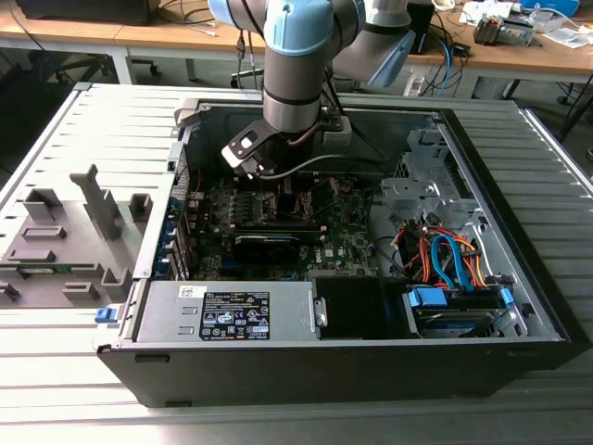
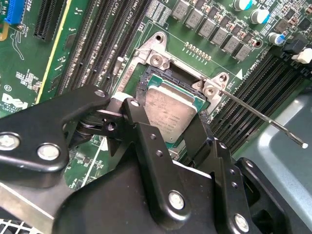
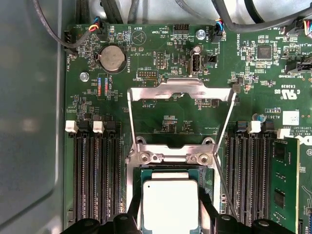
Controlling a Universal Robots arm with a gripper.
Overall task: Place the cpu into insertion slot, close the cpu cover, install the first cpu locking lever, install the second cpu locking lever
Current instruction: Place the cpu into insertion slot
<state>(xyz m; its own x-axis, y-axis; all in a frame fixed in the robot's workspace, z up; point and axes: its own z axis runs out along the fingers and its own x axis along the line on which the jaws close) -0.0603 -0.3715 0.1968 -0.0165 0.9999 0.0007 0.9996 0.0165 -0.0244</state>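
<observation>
The cpu (image 3: 169, 202), a pale silvery square chip, sits between my gripper's (image 3: 169, 217) two black fingers, directly over the insertion slot (image 3: 170, 157) on the green motherboard. In the second wrist view the gripper (image 2: 168, 124) is shut on the cpu (image 2: 168, 112), which lies slightly tilted in the insertion slot's silvery rim (image 2: 155, 48). The cpu cover (image 3: 180, 89) stands swung open beyond the slot. One thin locking lever (image 2: 263, 119) sticks out free beside the slot. In the exterior view the gripper (image 1: 278, 190) reaches down into the computer case.
Long black memory slots (image 3: 97, 165) flank the socket on both sides. A round battery (image 3: 112, 58) and cables lie past the cover. The case walls (image 1: 519, 241), a power supply (image 1: 232, 311) and a drive bay with coloured cables (image 1: 445, 260) surround the board.
</observation>
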